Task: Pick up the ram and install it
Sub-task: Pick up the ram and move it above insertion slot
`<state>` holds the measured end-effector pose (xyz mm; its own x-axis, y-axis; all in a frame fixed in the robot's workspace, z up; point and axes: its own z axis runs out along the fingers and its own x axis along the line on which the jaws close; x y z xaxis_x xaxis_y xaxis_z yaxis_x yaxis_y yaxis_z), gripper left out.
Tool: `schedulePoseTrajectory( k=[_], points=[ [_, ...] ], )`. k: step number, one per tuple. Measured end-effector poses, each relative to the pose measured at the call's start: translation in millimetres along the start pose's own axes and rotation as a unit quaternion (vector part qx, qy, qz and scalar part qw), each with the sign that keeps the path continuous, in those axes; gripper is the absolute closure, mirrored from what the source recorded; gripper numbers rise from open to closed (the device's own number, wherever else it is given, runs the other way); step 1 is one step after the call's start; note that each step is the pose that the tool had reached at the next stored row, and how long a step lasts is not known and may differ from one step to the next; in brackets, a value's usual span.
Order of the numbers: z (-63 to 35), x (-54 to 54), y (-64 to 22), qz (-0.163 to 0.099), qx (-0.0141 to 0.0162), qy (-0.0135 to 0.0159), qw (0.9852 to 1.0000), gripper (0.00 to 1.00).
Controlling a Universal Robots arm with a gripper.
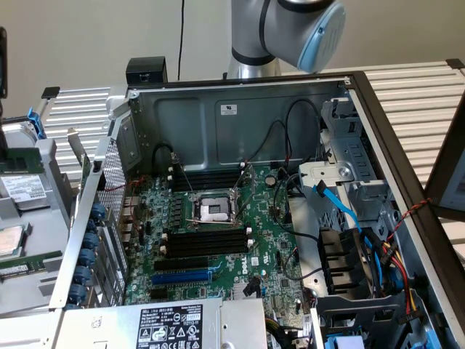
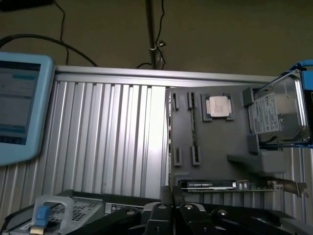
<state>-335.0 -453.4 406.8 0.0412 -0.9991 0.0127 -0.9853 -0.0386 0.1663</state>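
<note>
While the gripper (image 2: 172, 198) holds a stick of ram, fingers closed on it, an expansion card stands just beyond them along the near edge of the gray tray (image 2: 215, 147); ribbed table (image 2: 107, 137) spreads alongside.

Just ahead of the tool (image 2: 172, 196), an expansion card with a metal bracket stands along the nearest edge of the grey moulded plastic tray (image 2: 215, 147), with open air above it. Farther from the tool, the tray's raised slotted ribs (image 2: 191, 105) and a square silver processor chip (image 2: 218, 106) sit low (little to snag on). The silver hard drive in a blue bracket (image 2: 279, 115) stands tall on one side of the tray, overhanging a grey ledge. On the tool's other side the ribbed aluminium worktop (image 2: 107, 137) lies bare as far as the light-blue-framed screen (image 2: 19, 107). Close beside the tool, a grey perforated metal box with a blue clip (image 2: 73, 210) crowds that side.
</note>
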Motion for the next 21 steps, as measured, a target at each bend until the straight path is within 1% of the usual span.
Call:
schedulePoseTrajectory(
  k=[1,2,4,9,16,21],
  points=[
    [-0.7,0.2,-3.9,0.0,-0.0012,0.0,1.0,0.88],
    [-1.5,0.3,-8.1,0.0,-0.0017,0.0,1.0,0.88],
    [-3.4,0.8,-16.9,-0.001,-0.002,0.0001,1.0,0.88],
    [-8.2,1.9,-34.9,-0.003,-0.002,0.0003,1.0,0.88],
    [-15.2,4.4,-62.3,-0.003,-0.002,0.0004,1.0,0.88],
    [-18.3,5.8,-76.2,-0.003,-0.0012,0.0004,1.0,0.88]
  ],
)
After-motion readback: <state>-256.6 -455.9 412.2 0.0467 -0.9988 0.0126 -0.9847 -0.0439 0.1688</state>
